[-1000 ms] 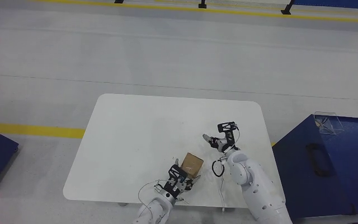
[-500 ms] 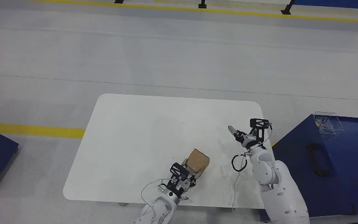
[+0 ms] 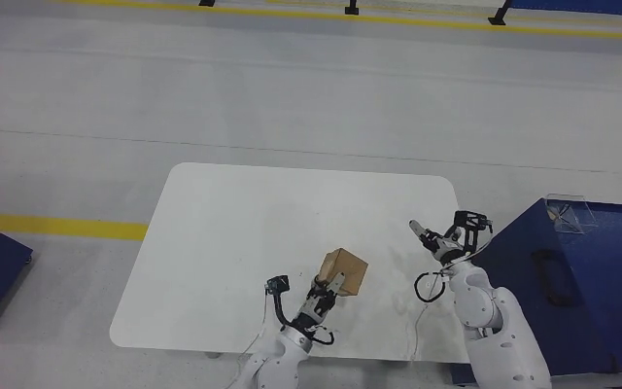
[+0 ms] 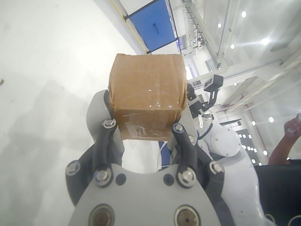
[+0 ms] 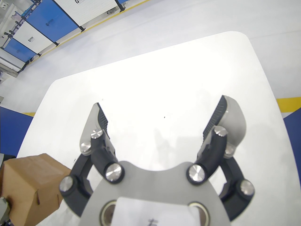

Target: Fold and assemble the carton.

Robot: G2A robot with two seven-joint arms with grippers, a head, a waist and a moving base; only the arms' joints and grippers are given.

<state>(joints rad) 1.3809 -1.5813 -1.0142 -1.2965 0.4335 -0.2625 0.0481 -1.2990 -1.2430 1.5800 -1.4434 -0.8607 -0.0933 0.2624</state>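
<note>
The left fingers (image 4: 97,111) clamp the closed brown carton (image 4: 147,88) by two opposite sides. They hold it tilted over the bench (image 3: 243,224), near the bench's robot-side edge. The right fingers (image 5: 233,116) are spread wide, holding nothing, over the bench's right edge.

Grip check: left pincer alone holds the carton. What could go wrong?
1. The left pincer grips the carton only at one end, so it may pivot or slip.
2. The right pincer is open, well apart from it, so nothing would catch a slip.
</note>
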